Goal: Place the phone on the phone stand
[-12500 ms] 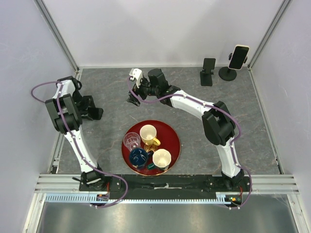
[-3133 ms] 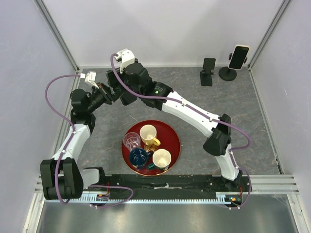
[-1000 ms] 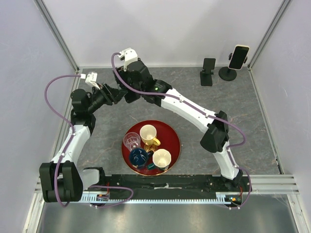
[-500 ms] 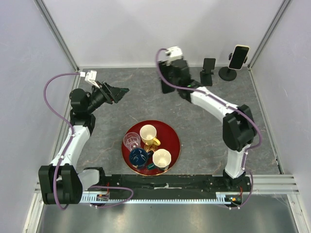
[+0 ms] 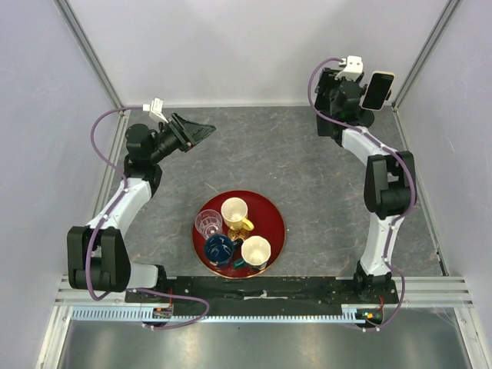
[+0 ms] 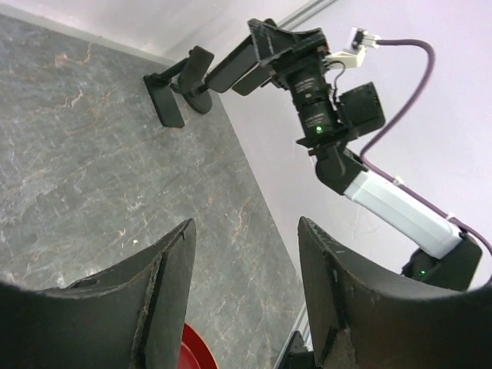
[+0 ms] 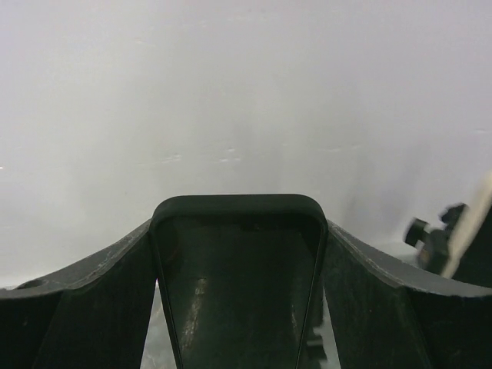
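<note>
The phone [image 5: 377, 90], black screen with a pale rim, sits tilted in the clamp of the phone stand [image 5: 360, 118] in the back right corner. Its pale edge shows at the right of the right wrist view [image 7: 484, 207]. My right gripper [image 5: 332, 108] is just left of it. Its jaws hold an all-black flat rectangle [image 7: 238, 284] at a small stand. My left gripper [image 5: 201, 132] is partly open, empty and raised at the back left [image 6: 246, 223]. The left wrist view shows my right gripper far off.
A red tray [image 5: 275, 215] with several cups lies at the near middle. The foot of the small stand [image 5: 327, 132] shows below my right gripper. Walls close in the back and both sides.
My right arm has swung from the back left, near the left gripper, across to the back right corner and now holds the black rectangle. The left gripper has lifted well up and partly closed.
</note>
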